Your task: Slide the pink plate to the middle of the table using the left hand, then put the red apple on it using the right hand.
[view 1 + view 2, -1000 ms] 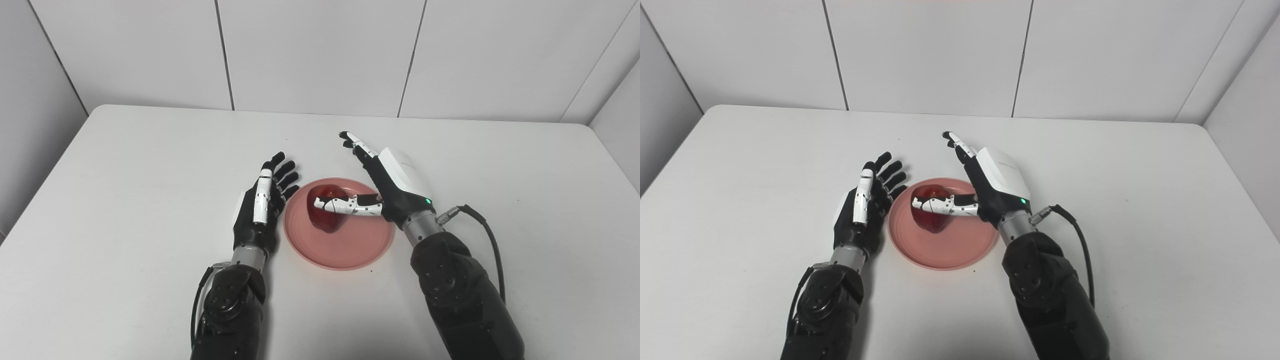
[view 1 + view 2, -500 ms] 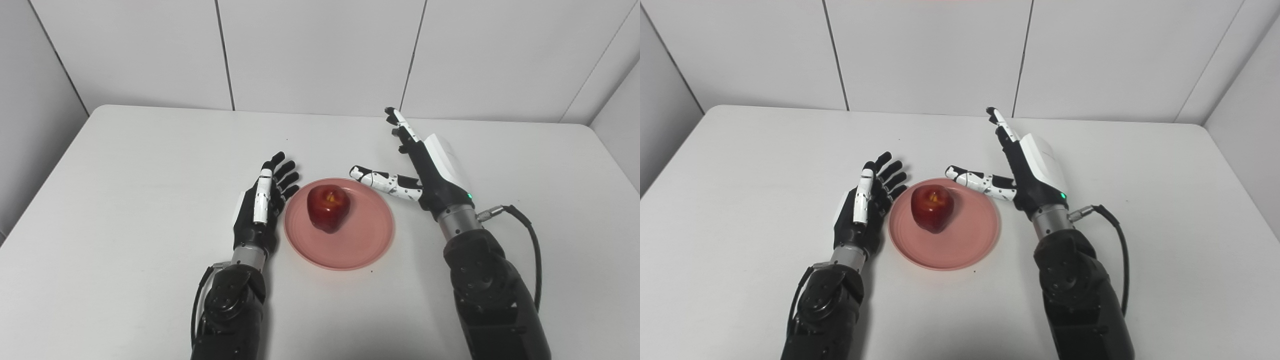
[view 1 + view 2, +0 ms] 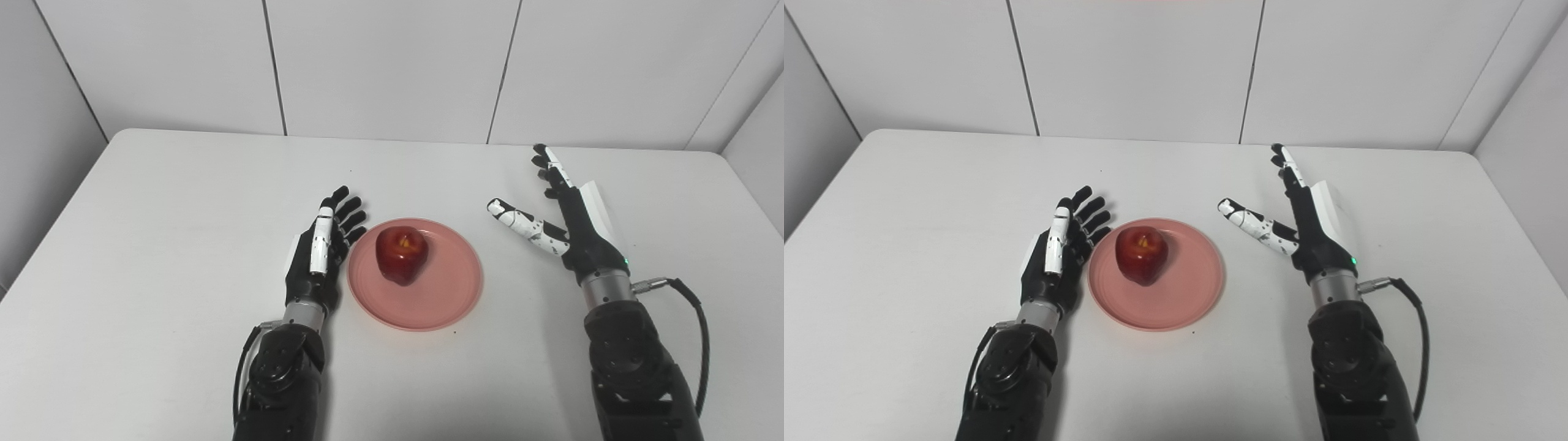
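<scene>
Both forearms run off the bottom edge — and the red apple [image 3: 401, 253] hides the pink plate [image 3: 450, 294] beneath it.

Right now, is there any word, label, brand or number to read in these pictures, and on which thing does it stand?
None: no readable text on the red apple, pink plate, table, left hand or right hand.
Only sign: a small green light at the right wrist.

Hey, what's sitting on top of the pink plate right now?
One glossy red apple sits on the round pink plate, left of its centre, stem dimple facing up. Nothing else is on it. The patch of plate under the apple is hidden.
</scene>
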### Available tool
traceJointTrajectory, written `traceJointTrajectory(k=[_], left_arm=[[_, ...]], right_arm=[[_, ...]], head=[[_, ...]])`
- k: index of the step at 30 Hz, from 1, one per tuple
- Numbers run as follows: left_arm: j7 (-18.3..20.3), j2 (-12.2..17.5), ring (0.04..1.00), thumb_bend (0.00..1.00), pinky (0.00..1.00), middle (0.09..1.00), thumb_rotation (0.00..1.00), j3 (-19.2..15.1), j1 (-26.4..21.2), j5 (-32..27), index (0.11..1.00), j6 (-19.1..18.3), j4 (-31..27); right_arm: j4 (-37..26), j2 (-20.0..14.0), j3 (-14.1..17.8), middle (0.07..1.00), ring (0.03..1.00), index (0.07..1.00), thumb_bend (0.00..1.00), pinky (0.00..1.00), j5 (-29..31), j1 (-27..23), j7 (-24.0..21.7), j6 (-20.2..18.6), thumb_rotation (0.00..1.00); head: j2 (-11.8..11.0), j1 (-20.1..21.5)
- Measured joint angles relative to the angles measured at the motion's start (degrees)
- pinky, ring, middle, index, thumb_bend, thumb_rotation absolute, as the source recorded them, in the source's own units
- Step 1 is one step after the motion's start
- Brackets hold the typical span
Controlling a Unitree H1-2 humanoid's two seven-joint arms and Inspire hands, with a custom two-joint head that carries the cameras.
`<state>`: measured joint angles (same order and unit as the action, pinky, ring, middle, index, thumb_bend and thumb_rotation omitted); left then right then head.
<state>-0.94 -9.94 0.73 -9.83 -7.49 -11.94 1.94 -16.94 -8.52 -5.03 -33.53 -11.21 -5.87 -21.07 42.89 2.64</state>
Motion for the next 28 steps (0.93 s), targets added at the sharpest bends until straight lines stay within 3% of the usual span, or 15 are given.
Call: traceJointTrajectory(k=[5, 10, 16, 23, 25, 28], left_arm=[[0.1, 0.1, 0.863, 0.42, 0.85, 0.879, 1.00, 0.0, 0.0, 0.0, 0.874, 0.0, 0.0], [0.1, 0.1, 0.863, 0.42, 0.85, 0.878, 1.00, 0.0, 0.0, 0.0, 0.874, 0.0, 0.0], [0.3, 0.7, 0.863, 0.42, 0.84, 0.878, 1.00, 0.1, 0.0, 0.0, 0.873, 0.0, 0.0], [0.3, 0.8, 0.863, 0.41, 0.84, 0.877, 1.00, 0.1, 0.0, 0.0, 0.872, 0.0, 0.0], [0.3, 0.8, 0.863, 0.41, 0.85, 0.877, 1.00, 0.1, 0.0, 0.0, 0.872, 0.0, 0.1], [0.3, 0.8, 0.866, 0.42, 0.85, 0.879, 1.00, 0.0, 0.0, -0.1, 0.874, 0.0, 0.1]], right_arm=[[0.3, 0.4, 0.5, 0.890, 0.856, 0.909, 0.94, 0.78, 1.7, 2.0, 2.2, 0.8, 0.99], [1.9, 0.8, 0.8, 0.869, 0.845, 0.889, 0.82, 0.79, 4.5, 3.1, 4.1, 2.6, 1.00], [6.5, 2.8, 3.1, 0.898, 0.874, 0.910, 0.66, 0.82, 14.2, 4.6, 5.3, 7.0, 1.00], [8.7, 4.0, 4.4, 0.902, 0.880, 0.906, 0.54, 0.85, 20.9, 4.6, 5.3, 7.7, 1.00], [9.5, 4.2, 4.4, 0.913, 0.897, 0.916, 0.49, 0.89, 22.3, 4.5, 5.3, 8.0, 1.00], [10.9, 4.6, 4.7, 0.919, 0.907, 0.919, 0.34, 0.91, 25.1, 4.4, 5.3, 8.3, 1.00]], head=[[-0.1, 0.1], [0.0, 0.0], [0.0, -0.4], [-0.1, -0.8], [-0.1, -0.9], [-0.1, -1.1]])
